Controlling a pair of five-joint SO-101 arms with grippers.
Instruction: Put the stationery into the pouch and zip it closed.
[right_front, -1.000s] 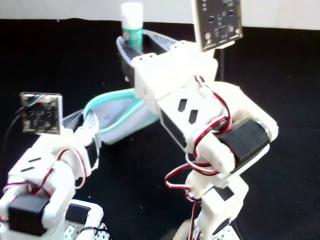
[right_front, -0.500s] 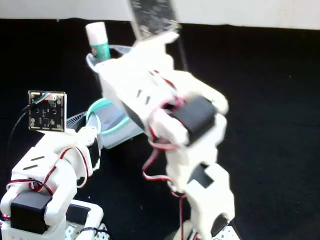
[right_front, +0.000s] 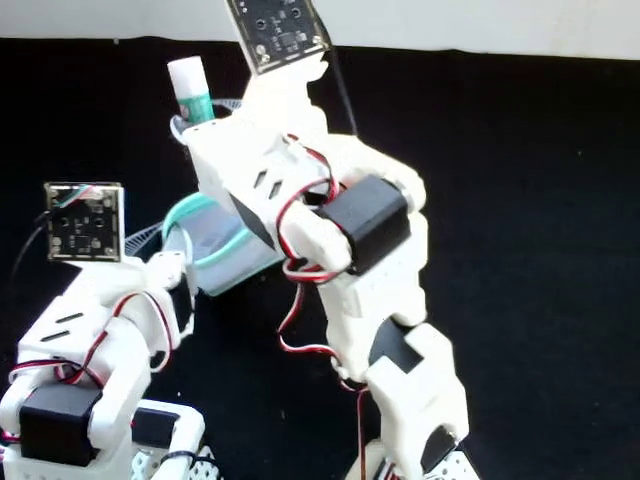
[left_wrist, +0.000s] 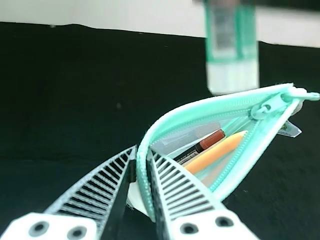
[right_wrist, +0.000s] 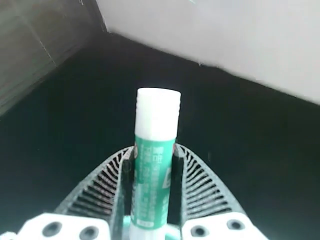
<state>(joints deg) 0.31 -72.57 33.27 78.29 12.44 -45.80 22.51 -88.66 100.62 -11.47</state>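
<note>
1. Your right tool (right_wrist: 151, 156) is squeezing the glue stick (right_wrist: 156, 140) between its two fingers. The fingers are only as far apart as the stick is wide.
2. The stick is lying along those fingers, and its white cap is poking out past the fingertips. In the high view the glue stick (right_front: 192, 92) is pointing up, high over the black counter (right_front: 520, 200).
3. Your left tool (left_wrist: 142, 155) is pinching the rim of the pouch (left_wrist: 175, 117). Its fingers are almost together, with just the thin edge between them, and that is holding the mouth open.
4. A pencil (left_wrist: 220, 152) and a pen (left_wrist: 200, 147) are already lying inside, both pointing the long way down the pouch.
5. From your right tool, the pouch (right_front: 225, 245) is sitting lower down and back toward the arm's own base.
6. From your left tool, the stick is looking like it is hanging out by the far end of the pouch, near the zipper pull (left_wrist: 265, 107).
7. The mouth is making a long thin gap, running from your left tool out to the zipper pull. The stick is standing across that gap, not along it.
8. I think you are going to need to tip the stick so it is lining up with the gap, then bring it down and back.
9. Your right tool is the free one for this, because your left tool is busy holding the rim. The zip is wide open and is not yet being pulled.
</note>
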